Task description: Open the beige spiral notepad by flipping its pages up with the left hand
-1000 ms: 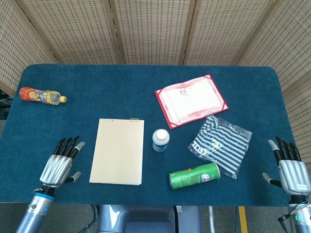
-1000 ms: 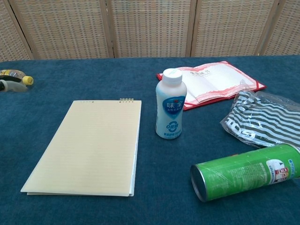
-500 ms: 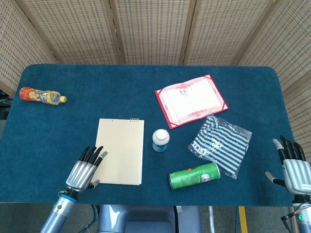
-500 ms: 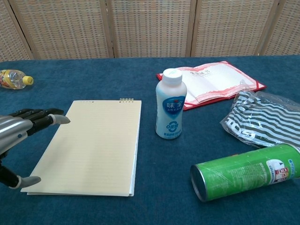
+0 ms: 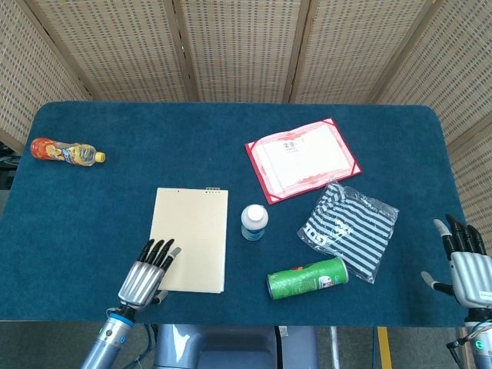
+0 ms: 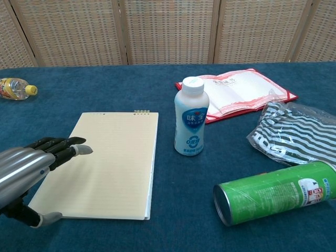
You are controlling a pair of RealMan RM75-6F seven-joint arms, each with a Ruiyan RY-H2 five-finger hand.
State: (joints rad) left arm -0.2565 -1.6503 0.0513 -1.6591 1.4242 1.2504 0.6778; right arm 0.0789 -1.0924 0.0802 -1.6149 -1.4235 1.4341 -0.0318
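Left hand [image 5: 147,275], fingers apart and empty, lies over the closed beige spiral notepad's [image 5: 192,237] lower-left corner; right hand [image 5: 466,265], fingers spread and empty, sits at the frame's lower right; a clear plastic bag [image 5: 350,227] right of centre holds striped cloth.

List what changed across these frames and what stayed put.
The left hand slid rightward, toward the robot, to the beige notepad, its fingers now over the near left corner, holding nothing. The right hand drew back slightly. Notepad closed; bottles, can, bag and certificate unmoved.

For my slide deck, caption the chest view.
Left hand hovers open over closed beige notepad beside milk bottle.
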